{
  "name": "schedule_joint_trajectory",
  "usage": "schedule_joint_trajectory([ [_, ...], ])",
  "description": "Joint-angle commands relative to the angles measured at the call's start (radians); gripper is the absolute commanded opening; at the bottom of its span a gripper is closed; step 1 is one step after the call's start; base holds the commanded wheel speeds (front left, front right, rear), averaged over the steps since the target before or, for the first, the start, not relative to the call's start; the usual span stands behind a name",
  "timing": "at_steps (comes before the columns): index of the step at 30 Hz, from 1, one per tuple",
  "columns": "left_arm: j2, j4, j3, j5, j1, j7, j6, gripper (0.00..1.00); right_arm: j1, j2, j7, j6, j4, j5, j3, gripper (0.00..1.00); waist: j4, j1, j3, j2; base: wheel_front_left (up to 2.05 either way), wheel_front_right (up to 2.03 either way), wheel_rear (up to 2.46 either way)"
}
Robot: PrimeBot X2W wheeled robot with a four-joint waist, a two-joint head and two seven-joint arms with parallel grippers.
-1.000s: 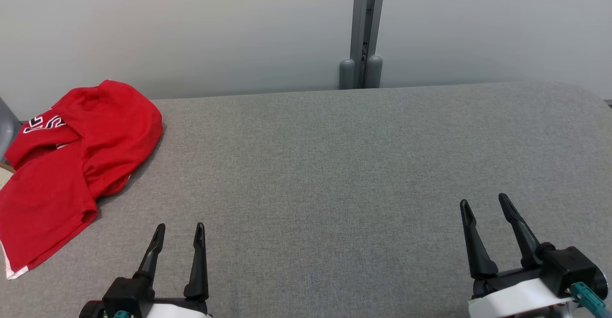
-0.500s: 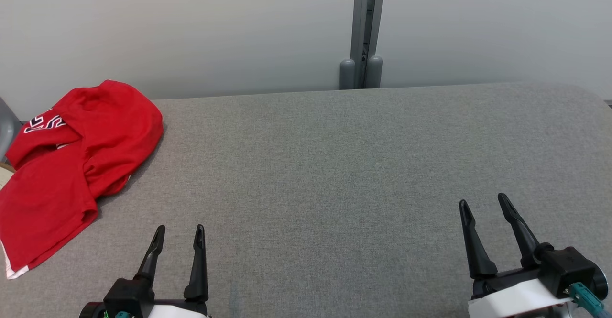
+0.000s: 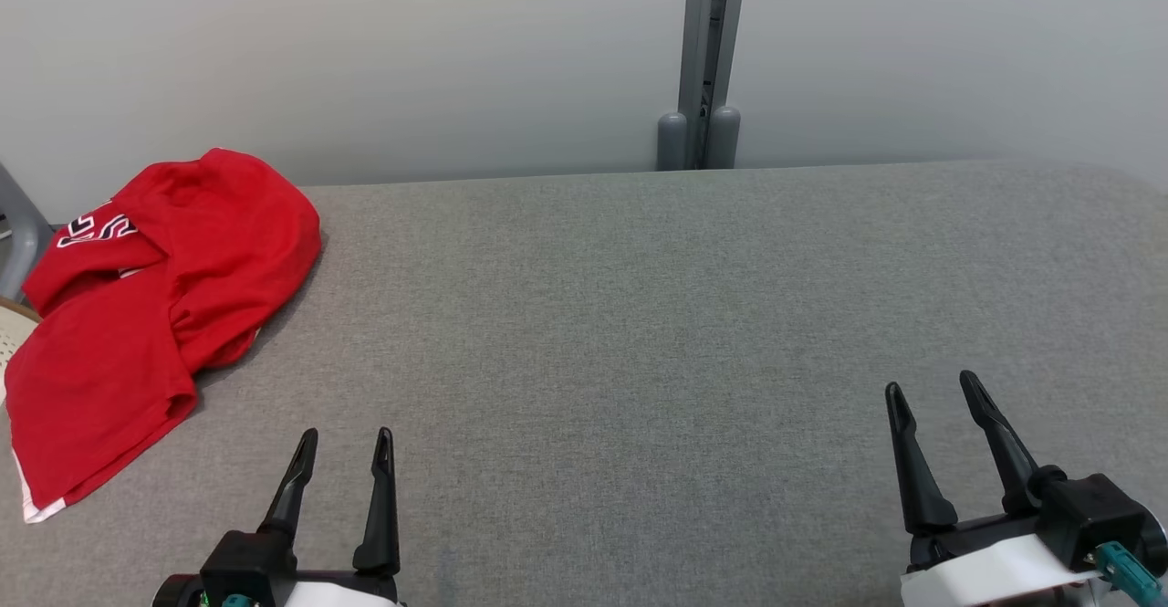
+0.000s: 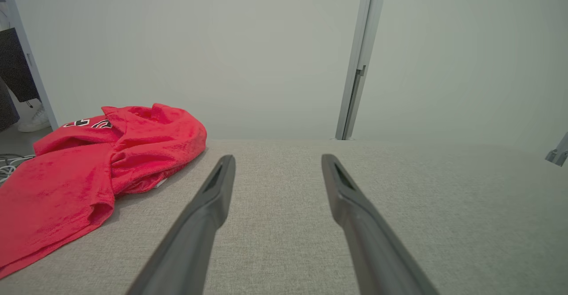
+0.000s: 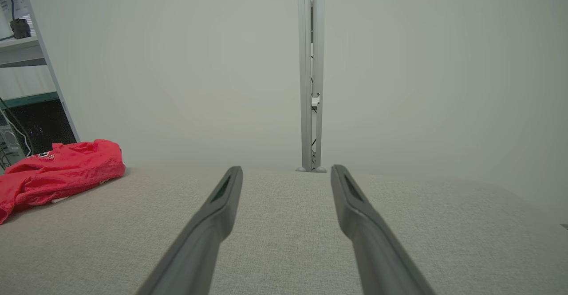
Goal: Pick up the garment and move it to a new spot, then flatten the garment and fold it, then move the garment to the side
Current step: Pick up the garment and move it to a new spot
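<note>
- Hovering low over the near part of the grey bench (image 3: 639, 333), the left pincer (image 3: 347, 434) and the right pincer (image 3: 932, 384) both have their jaws apart and hold nothing.
- The first step, picking up the garment, looks not yet begun.
- The red garment (image 3: 155, 306) lies crumpled beyond and to the left of the left pincer, well apart from the right pincer.
- The next move, I judge, calls for the left pincer to reach forward-left and close on a raised fold.

We see the left hand (image 4: 277, 162) empty, fingers spread, over the grey surface (image 4: 443, 206); crumpled red garment (image 4: 88, 162) at left of frame.
</note>
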Motion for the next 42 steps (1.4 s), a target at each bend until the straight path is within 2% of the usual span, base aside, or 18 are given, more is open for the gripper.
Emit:
schedule_joint_trajectory([
  [1,0.005,-0.003,-0.001,0.007,-0.006,-0.002,-0.003,1.00,0.010,-0.008,-0.008,0.002,-0.004,0.001,-0.006,1.00,0.018,0.0000,0.002,-0.0001,0.00,0.00,0.00],
  [9,0.005,-0.013,-0.003,0.020,-0.020,-0.002,-0.003,1.00,0.019,-0.007,-0.007,0.002,-0.016,0.001,-0.006,1.00,0.136,0.0000,0.007,-0.0001,0.00,0.00,0.00],
  [19,0.004,-0.019,0.000,0.024,-0.013,-0.001,-0.005,1.00,0.022,-0.007,-0.007,0.002,-0.021,0.007,0.004,1.00,0.411,0.0000,0.008,-0.0001,0.00,0.00,0.00],
  [23,0.004,-0.022,0.010,0.025,-0.004,-0.001,-0.004,1.00,0.018,-0.007,-0.007,0.001,-0.017,0.008,0.015,1.00,0.501,0.0000,0.008,-0.0001,0.00,0.00,0.00],
  [29,0.003,-0.063,0.045,-0.001,0.019,-0.001,0.023,1.00,-0.031,-0.008,-0.007,0.001,0.000,-0.010,0.066,1.00,0.527,0.0000,0.044,-0.0001,0.00,0.00,0.00],
  [36,0.004,-0.084,0.048,-0.012,0.029,-0.001,0.036,1.00,-0.053,-0.008,-0.007,0.001,0.010,-0.019,0.077,1.00,0.530,0.0000,0.061,-0.0001,0.00,0.00,0.00],
  [42,0.006,-0.061,0.053,0.008,-0.024,-0.001,0.014,1.00,-0.040,-0.007,-0.007,0.001,-0.008,-0.038,0.035,1.00,0.528,0.0000,0.089,-0.0001,0.00,0.00,0.00],
])
